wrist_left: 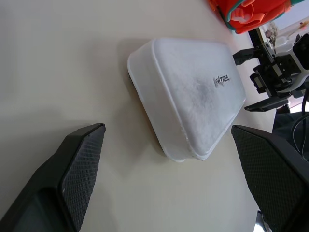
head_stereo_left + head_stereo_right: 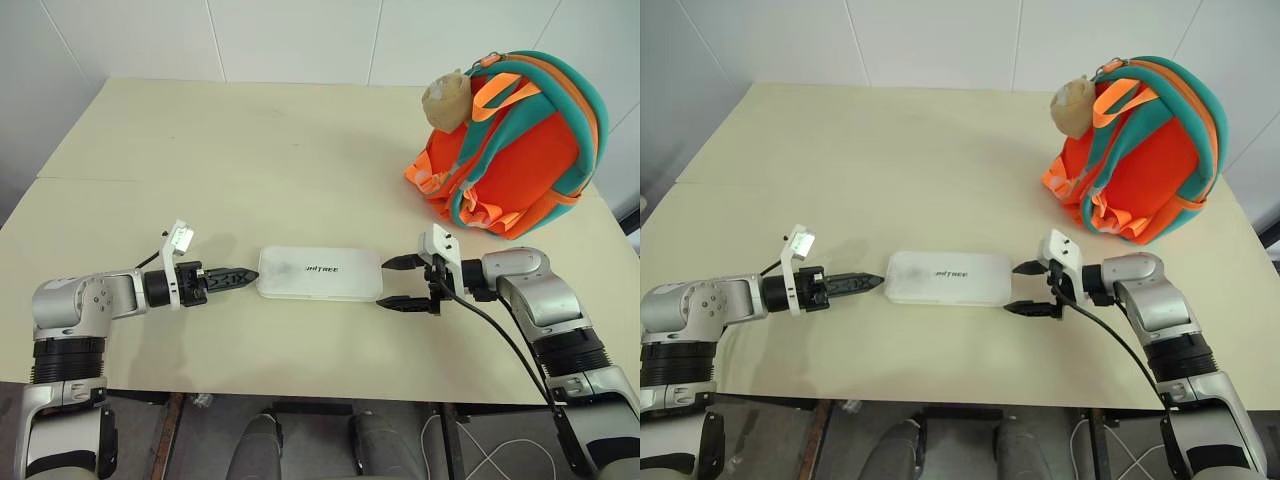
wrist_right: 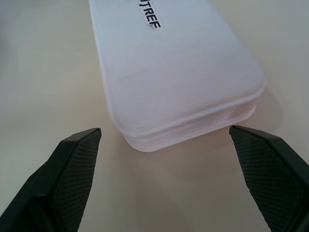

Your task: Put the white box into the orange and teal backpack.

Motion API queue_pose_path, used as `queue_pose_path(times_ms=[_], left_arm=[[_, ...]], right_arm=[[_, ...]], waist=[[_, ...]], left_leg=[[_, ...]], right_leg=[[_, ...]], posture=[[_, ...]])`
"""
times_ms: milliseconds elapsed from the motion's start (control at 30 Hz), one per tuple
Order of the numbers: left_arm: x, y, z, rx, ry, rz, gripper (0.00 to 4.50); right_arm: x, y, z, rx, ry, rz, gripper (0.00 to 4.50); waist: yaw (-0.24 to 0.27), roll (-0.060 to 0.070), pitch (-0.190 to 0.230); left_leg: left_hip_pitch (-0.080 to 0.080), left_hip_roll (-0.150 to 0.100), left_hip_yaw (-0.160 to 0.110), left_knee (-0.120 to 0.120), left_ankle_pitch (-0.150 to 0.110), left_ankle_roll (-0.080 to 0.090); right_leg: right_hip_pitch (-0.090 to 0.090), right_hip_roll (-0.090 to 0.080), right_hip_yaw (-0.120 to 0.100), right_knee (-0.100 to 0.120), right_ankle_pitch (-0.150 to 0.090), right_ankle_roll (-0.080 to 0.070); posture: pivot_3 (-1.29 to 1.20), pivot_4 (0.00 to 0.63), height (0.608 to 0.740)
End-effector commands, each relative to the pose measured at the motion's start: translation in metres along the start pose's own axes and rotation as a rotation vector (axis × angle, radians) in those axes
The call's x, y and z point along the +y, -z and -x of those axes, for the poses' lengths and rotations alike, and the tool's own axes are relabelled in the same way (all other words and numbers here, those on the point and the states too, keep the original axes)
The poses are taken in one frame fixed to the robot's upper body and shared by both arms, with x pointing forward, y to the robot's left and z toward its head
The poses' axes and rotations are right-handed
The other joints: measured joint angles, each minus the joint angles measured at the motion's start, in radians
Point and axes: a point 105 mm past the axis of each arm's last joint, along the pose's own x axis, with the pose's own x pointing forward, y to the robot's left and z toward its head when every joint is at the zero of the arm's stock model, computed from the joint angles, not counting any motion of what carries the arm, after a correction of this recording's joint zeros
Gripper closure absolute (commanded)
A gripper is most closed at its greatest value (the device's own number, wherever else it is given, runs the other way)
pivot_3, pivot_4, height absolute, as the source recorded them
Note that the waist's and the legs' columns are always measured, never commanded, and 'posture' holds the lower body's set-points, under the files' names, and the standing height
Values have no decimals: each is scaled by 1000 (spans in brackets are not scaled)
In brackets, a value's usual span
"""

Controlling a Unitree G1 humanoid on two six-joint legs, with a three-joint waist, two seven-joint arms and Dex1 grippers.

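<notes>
From the left eye view, the box lies flat near the front middle of the counter, a long white slab with rounded corners and small dark lettering on its top face. The left end effector sits just beside its 9 o'clock end and the right end effector just beside its 3 o'clock end, neither touching it. The backpack stands well apart at 1 o'clock from the box, bright orange with teal trim and a beige plush charm at its top; whether its opening is unzipped cannot be told from here. In the left wrist view, the left end effector's fingers are spread wide, with the box's short end between and beyond them, nothing held. In the right wrist view, the right end effector's fingers are likewise spread wide, framing the other short end, which shows a seam where lid meets base. The box looks stiff, light and smooth, so it is probably slippery under a pinch. The short ends seem the natural holds, one end effector on each, squeezing across the width, since the flat top offers nothing to catch.
</notes>
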Motion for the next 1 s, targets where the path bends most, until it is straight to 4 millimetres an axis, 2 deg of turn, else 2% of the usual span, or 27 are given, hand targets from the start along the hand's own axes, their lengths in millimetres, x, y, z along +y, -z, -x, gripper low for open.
queue_pose_path(times_ms=[33,333,433,567,800,933,1000], left_arm=[[0,26,-16,97,33,108,27],[0,31,-41,80,87,241,27],[-8,31,-46,101,136,285,27],[-19,28,-48,104,212,309,27],[-19,35,-54,178,199,289,27],[-19,32,-53,170,207,286,890],[-18,31,-53,159,205,285,1557]], right_arm=[[6,-15,-7,-53,-26,42,0],[13,-22,-12,-83,-52,73,0],[15,-23,-12,-93,-58,85,0],[16,-24,-11,-105,-54,102,0],[18,-16,-9,-97,-24,117,0],[20,-13,-8,-97,-10,115,0],[20,-12,-8,-98,-6,113,0]], waist=[[0,0,0],[26,3,-2],[25,3,-2],[22,3,-2],[22,3,-2],[21,2,-2],[21,2,-2]], left_leg=[[0,0,0,0,0,0],[4,-1,0,1,0,0],[11,-2,0,0,-1,0],[11,-2,0,0,-1,0],[11,-2,0,-3,-2,-1],[11,-2,0,-3,-2,-1],[11,-2,0,-3,-2,-1]], right_leg=[[0,0,0,0,0,0],[6,-1,0,-2,1,1],[15,-2,-1,-6,1,2],[16,-2,-1,-8,1,3],[14,-2,-1,-9,1,3],[14,-2,-1,-9,1,3],[14,-2,-1,-9,1,3]], posture=[[0,150,740],[0,150,740],[0,150,740],[0,150,740],[0,150,740],[0,150,740],[0,150,740]])
